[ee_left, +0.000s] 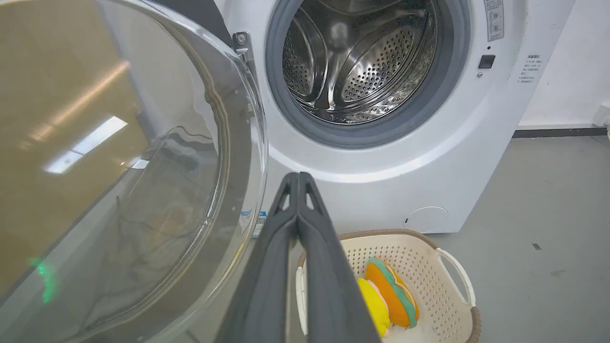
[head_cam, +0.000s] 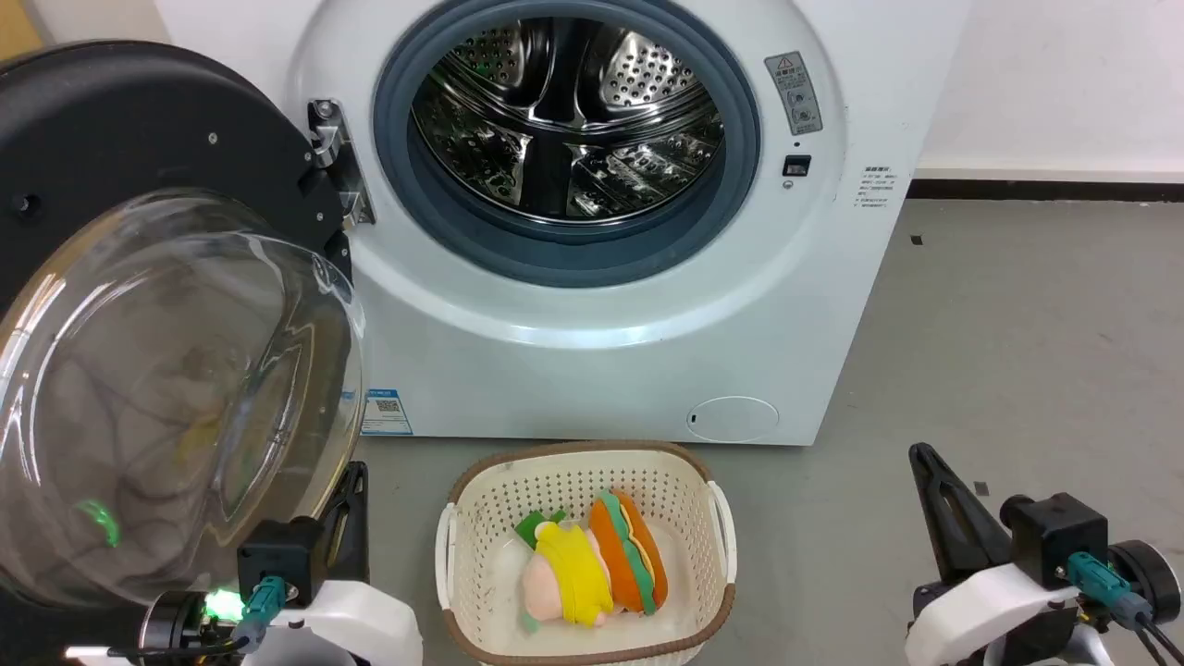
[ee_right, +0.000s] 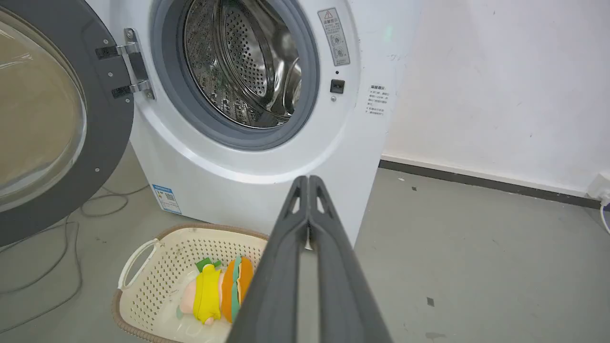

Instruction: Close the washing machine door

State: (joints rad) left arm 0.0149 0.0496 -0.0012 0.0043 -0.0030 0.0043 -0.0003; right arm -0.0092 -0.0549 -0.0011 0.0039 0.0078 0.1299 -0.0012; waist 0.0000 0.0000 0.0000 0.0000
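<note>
The white washing machine (head_cam: 601, 370) (ee_left: 381, 190) (ee_right: 228, 190) stands in front of me with its steel drum (head_cam: 564, 111) exposed. The washing machine door (head_cam: 120, 120) (ee_left: 119, 166) (ee_right: 107, 133) is swung wide open to the left on its hinge (head_cam: 333, 157), and its clear glass bowl (head_cam: 176, 388) bulges toward me. My left gripper (head_cam: 359, 470) (ee_left: 298, 175) is shut and empty, low down just right of the bowl's lower rim. My right gripper (head_cam: 920, 453) (ee_right: 308, 178) is also shut and empty, over the floor at the lower right, well away from the door.
A cream perforated basket (head_cam: 583, 455) (ee_left: 429, 247) (ee_right: 157, 243) holding plush toys (head_cam: 592, 564) sits on the floor right in front of the machine, between my arms. Cables (ee_right: 71, 224) lie on the floor under the open door. A white wall (ee_right: 500, 95) rises to the right.
</note>
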